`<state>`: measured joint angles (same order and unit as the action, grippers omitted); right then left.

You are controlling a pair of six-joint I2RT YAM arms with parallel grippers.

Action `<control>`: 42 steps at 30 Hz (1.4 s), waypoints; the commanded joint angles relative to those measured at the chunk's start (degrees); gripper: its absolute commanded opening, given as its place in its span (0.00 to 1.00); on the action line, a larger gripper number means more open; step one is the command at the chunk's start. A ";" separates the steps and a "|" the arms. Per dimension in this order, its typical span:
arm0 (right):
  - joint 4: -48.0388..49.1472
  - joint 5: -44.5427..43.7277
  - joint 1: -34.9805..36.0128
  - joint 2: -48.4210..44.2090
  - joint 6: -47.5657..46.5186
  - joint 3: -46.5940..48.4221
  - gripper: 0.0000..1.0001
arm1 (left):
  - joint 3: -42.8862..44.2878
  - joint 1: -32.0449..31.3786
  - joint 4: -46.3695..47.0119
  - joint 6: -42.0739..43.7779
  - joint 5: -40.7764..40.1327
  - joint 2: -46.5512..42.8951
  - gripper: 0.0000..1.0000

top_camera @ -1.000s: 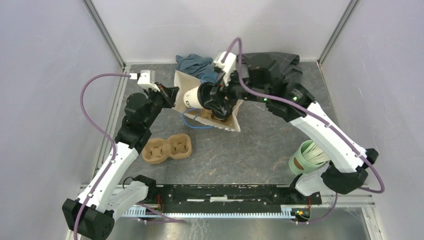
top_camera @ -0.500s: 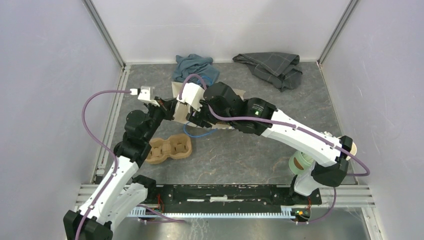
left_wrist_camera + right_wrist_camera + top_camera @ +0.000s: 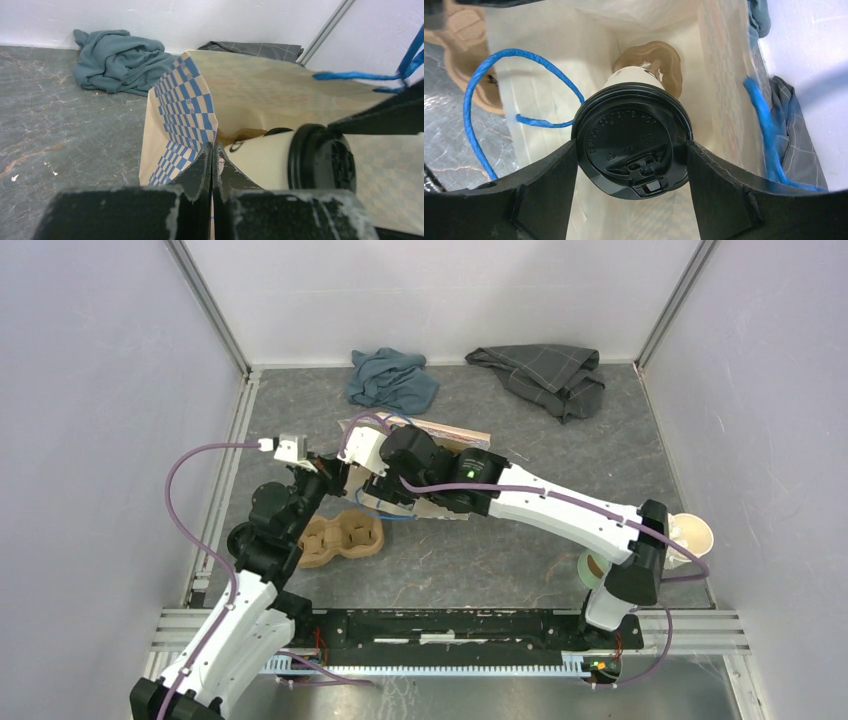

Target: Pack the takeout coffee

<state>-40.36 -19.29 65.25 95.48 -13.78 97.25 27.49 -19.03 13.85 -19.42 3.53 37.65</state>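
Note:
The takeout coffee (image 3: 631, 140), a white paper cup under a black lid, sits between my right gripper's (image 3: 630, 152) fingers, which press on the lid's sides. It hangs inside the open paper bag (image 3: 549, 45), above a brown cardboard piece (image 3: 659, 55) at the bag's bottom. In the left wrist view the cup (image 3: 265, 160) lies just right of my left gripper (image 3: 212, 150), which is shut on the bag's blue-checkered edge (image 3: 185, 110). From above, the bag (image 3: 455, 440) lies mid-table with both grippers at its mouth; the cup is hidden there.
A tan cup carrier (image 3: 335, 537) lies left of the bag, by the blue cord handle (image 3: 385, 512). A mint-green cup (image 3: 590, 565) and a lidless white cup (image 3: 690, 535) stand at the right. A teal cloth (image 3: 390, 380) and a dark grey cloth (image 3: 545, 370) lie at the back.
My right arm has swung left and down, carrying the cup into the bag's mouth. The bag has tipped lower toward the table. My left gripper has kept hold of the edge.

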 commanded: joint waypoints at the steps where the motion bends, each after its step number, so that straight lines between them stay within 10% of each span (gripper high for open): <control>1: 4.81 -5.67 0.32 2.21 -0.34 1.55 0.74 | -2.25 -0.01 2.77 1.30 0.69 -3.50 0.02; 42: 23.27 -3.88 -4.01 8.26 -6.63 -10.87 0.74 | -4.13 -0.05 -7.44 -4.50 1.94 -11.64 0.02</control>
<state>-21.50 -22.50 61.69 105.34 -19.81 86.78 21.89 -19.05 7.18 -21.93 4.69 25.52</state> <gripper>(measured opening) 0.783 0.026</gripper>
